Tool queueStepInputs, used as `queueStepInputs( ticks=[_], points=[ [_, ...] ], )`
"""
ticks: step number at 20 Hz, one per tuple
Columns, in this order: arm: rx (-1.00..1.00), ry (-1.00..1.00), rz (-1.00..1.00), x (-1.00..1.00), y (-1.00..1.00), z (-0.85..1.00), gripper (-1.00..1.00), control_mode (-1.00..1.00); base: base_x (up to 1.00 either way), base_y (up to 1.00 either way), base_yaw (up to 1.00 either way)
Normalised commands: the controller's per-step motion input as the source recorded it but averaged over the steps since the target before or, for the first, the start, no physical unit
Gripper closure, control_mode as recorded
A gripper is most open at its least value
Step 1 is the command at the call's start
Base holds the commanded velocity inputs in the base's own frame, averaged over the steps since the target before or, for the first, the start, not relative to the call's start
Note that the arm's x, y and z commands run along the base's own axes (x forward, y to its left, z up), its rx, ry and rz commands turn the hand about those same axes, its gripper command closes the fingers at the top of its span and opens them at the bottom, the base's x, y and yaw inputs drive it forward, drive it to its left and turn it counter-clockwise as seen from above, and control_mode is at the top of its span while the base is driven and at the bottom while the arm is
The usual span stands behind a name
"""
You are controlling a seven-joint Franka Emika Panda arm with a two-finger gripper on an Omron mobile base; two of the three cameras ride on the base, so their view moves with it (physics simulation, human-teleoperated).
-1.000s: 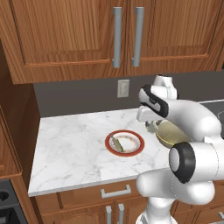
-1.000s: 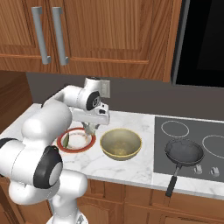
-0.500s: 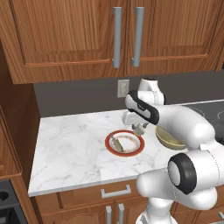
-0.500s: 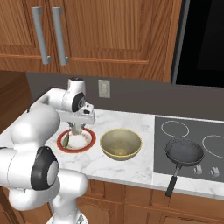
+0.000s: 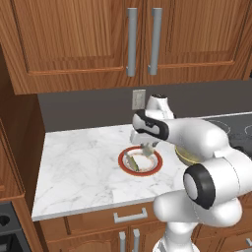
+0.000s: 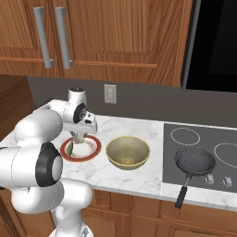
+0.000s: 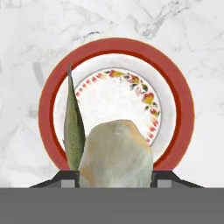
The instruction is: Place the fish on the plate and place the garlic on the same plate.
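red-rimmed white plate (image 7: 181, 105), yellowish-green fish (image 7: 73, 131), pale garlic (image 7: 116, 153).

The plate (image 5: 126, 166) sits on the counter (image 5: 78, 162), left of the bowl (image 6: 128, 152), with the fish (image 7: 73, 129) lying along its left side. The gripper (image 7: 114, 179) hangs right above the plate, the garlic (image 7: 116, 155) between its jaws. Right of the bowl, a pan (image 6: 194, 160) rests on the stove (image 6: 185, 137). Cabinets (image 5: 98, 39) hang above.
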Motion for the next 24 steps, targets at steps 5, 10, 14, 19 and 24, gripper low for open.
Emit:
queueStepInputs(
  ticks=[5,10,14,19,24],
  points=[
    [0.0,-0.01,0.0,0.38,0.0,-0.45,1.0,-1.0,0.0,0.0,0.0],
    [0.0,0.0,0.01,0.11,0.0,-0.45,1.0,-1.0,0.0,0.0,0.0],
    [0.0,0.0,0.02,0.04,0.0,-0.45,1.0,-1.0,0.0,0.0,0.0],
    [0.0,0.0,0.01,0.0,0.0,-0.14,-1.0,-1.0,0.0,0.0,0.0],
    [0.0,0.0,0.0,0.0,0.0,0.01,-1.0,-1.0,0.0,0.0,0.0]
  ],
)
